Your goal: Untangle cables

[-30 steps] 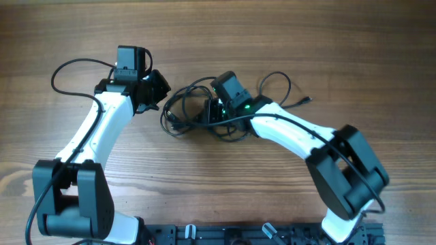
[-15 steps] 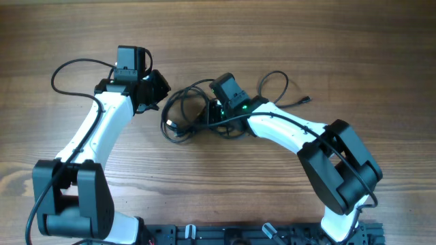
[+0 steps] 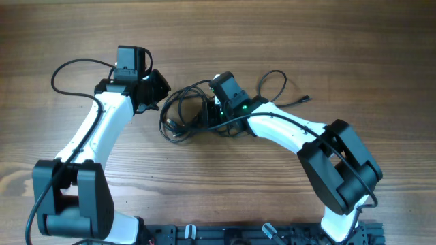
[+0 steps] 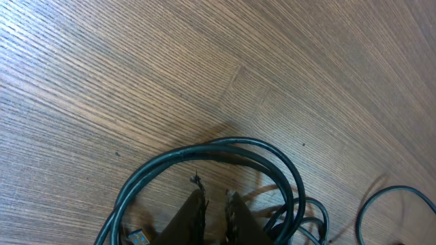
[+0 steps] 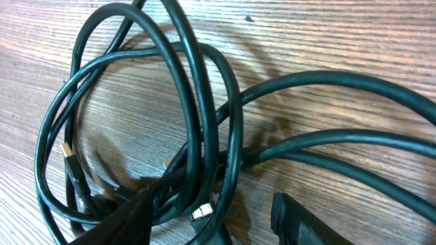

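The cables (image 3: pixel 178 117) lie as a tangled black bundle at the table's middle, with a loose strand running right to a small plug (image 3: pixel 308 100). My left gripper (image 3: pixel 158 90) is just left of the bundle. In the left wrist view its fingers (image 4: pixel 216 201) are shut and empty above the wood, with a cable loop (image 4: pixel 225 144) arcing round them and a USB plug (image 4: pixel 139 237) beside them. My right gripper (image 3: pixel 208 114) is over the bundle's right side. In the right wrist view it (image 5: pixel 212 204) is open, with several cable strands (image 5: pixel 197 116) and a metal plug (image 5: pixel 202 212) between its fingers.
The table (image 3: pixel 225 34) is bare wood. The left arm's own thick wire (image 3: pixel 68 68) loops out at the far left. A black rack (image 3: pixel 259 235) runs along the front edge. The right arm (image 3: pixel 293 133) slants across the middle right.
The right gripper has shifted a little left into the bundle, and the cable coil has been nudged slightly left. The left arm has not moved.
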